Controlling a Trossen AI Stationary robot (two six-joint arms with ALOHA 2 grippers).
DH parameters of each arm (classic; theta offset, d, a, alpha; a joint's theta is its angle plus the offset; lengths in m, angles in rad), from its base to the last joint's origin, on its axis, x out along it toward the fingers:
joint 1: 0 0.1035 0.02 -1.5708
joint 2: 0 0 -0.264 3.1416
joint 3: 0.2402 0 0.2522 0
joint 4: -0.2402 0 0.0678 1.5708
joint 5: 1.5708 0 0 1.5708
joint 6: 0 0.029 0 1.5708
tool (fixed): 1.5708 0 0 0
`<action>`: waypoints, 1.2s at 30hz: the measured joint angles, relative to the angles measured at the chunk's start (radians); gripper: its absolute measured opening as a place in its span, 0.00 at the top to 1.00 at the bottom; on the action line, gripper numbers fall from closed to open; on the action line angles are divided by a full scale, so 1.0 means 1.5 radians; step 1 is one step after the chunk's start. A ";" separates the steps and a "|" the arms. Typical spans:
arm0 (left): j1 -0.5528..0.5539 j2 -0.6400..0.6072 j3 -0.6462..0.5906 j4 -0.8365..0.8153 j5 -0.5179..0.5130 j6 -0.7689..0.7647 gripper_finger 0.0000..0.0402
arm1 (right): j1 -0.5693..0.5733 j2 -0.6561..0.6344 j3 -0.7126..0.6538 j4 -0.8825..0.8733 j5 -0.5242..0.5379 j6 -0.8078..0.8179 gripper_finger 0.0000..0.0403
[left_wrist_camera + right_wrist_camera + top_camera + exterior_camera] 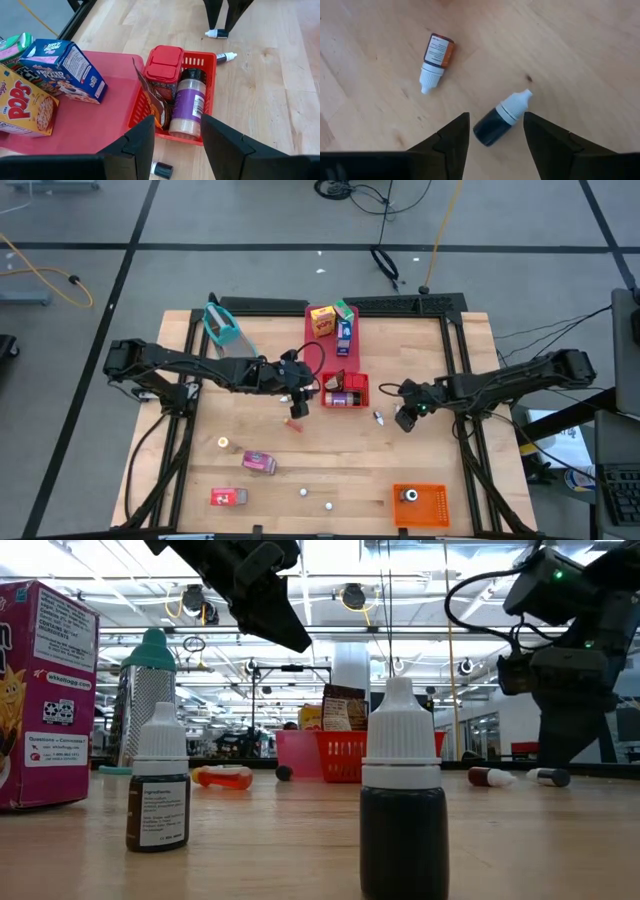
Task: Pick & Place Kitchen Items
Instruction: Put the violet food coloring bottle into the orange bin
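The right gripper (pixel 494 131) hangs over the desk (pixel 580 55), fingers apart, straddling a dark dropper bottle (pixel 501 118) lying flat, an orange-labelled bottle (pixel 435 60) nearby. The left gripper (pixel 177 137), fingers apart and empty, hovers beside a red basket (pixel 202 62) holding a purple-labelled jar (pixel 188 103); cartons reading "POPS" (pixel 22 107) and "FROSTED" (pixel 65 67) lie on a red tray (pixel 107 120).

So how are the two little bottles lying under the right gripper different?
The dark bottle holds near-black liquid; the labelled bottle has an orange band and printed label. The dark bottle lies between the right gripper's open fingers; the labelled bottle lies apart, untouched. Their tips point different ways. Both have white dropper caps and lie on their sides.
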 joint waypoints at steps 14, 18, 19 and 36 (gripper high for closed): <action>0.000 0.000 0.000 -0.001 0.000 0.000 0.60 | 0.001 0.085 0.003 0.003 0.035 0.012 0.65; 0.000 0.000 0.000 -0.001 0.000 0.000 0.60 | 0.001 0.078 0.002 -0.001 0.039 0.008 0.81; 0.000 0.000 0.000 -0.001 0.000 0.000 0.60 | 0.001 0.073 0.002 0.000 0.038 0.003 0.85; 0.000 0.000 0.000 -0.003 0.000 -0.001 0.60 | 0.047 -0.079 -0.002 0.008 -0.055 -0.097 0.88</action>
